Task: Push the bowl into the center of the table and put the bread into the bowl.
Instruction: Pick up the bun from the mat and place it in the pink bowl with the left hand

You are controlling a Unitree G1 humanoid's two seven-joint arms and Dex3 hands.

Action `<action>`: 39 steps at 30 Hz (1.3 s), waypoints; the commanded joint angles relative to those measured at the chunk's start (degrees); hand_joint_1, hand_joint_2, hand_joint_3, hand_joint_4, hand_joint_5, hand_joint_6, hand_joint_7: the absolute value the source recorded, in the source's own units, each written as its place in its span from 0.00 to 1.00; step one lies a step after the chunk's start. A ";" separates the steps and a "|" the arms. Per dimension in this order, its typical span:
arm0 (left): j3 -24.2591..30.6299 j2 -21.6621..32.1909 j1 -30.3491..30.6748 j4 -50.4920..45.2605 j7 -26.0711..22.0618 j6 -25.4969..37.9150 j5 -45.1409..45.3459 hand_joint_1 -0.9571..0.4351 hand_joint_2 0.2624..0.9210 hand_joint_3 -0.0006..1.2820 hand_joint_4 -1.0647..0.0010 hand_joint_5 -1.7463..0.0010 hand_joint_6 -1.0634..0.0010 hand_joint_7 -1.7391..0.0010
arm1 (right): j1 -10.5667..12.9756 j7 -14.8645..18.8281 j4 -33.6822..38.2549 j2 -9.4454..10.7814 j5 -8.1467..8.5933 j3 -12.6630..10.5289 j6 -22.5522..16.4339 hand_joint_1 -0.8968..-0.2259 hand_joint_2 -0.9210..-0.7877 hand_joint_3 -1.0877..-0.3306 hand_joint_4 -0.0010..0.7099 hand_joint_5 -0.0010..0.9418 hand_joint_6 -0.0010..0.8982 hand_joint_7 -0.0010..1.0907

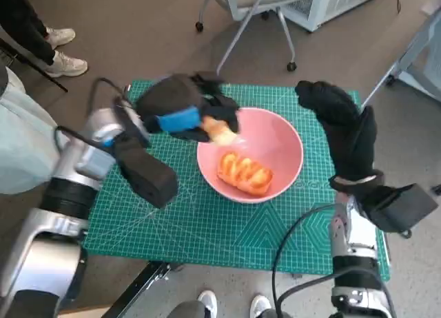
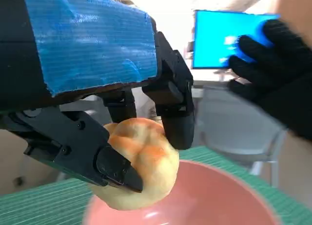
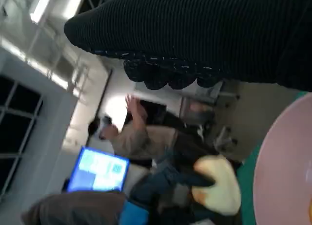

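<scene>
A pink bowl [image 1: 275, 153] sits near the middle of the green cutting mat [image 1: 207, 228], with an orange-glazed bread [image 1: 244, 173] lying inside it. My left hand [image 1: 182, 108] hovers over the bowl's left rim and grips a pale round bread roll [image 1: 219, 131]. In the left wrist view the black fingers [image 2: 175, 108] clamp that roll [image 2: 141, 166] just above the bowl's rim [image 2: 219, 196]. My right hand [image 1: 341, 122] is raised beside the bowl's right edge, holding nothing. The right wrist view shows the glove [image 3: 204, 35], the bowl's edge [image 3: 287, 161] and the roll [image 3: 219, 188].
An office chair [image 1: 255, 8] stands beyond the mat's far edge. A person's legs and white shoes [image 1: 62, 49] are at the upper left, and shoes [image 1: 231, 305] show at the near edge. A person and a lit screen [image 3: 100, 169] appear in the right wrist view.
</scene>
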 commanded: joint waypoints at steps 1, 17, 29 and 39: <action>-1.73 -2.25 0.17 0.74 2.40 1.34 3.93 0.69 1.00 0.03 0.37 0.36 0.33 0.35 | 1.19 0.60 0.18 -0.41 0.49 -0.36 0.86 0.35 0.00 0.46 0.29 0.00 0.14 0.47; -3.22 -4.76 0.93 2.22 0.98 8.13 7.07 0.60 0.93 0.08 0.48 0.77 0.48 0.59 | 2.45 0.32 -1.92 -0.62 0.53 -0.80 1.40 0.37 0.00 0.45 0.29 0.00 0.15 0.48; -1.30 -4.09 2.81 -0.05 -0.08 8.34 3.95 0.51 0.89 0.00 0.54 1.00 0.46 0.98 | 2.32 -0.38 -2.07 -0.29 0.03 -0.91 1.30 0.38 0.00 0.45 0.29 0.00 0.15 0.48; 3.98 -2.98 7.67 -11.64 -16.24 21.18 -9.19 0.45 0.92 0.01 0.70 1.00 0.59 1.00 | 2.18 -1.29 -2.43 0.10 -0.49 -0.83 1.13 0.38 0.00 0.45 0.29 0.00 0.15 0.48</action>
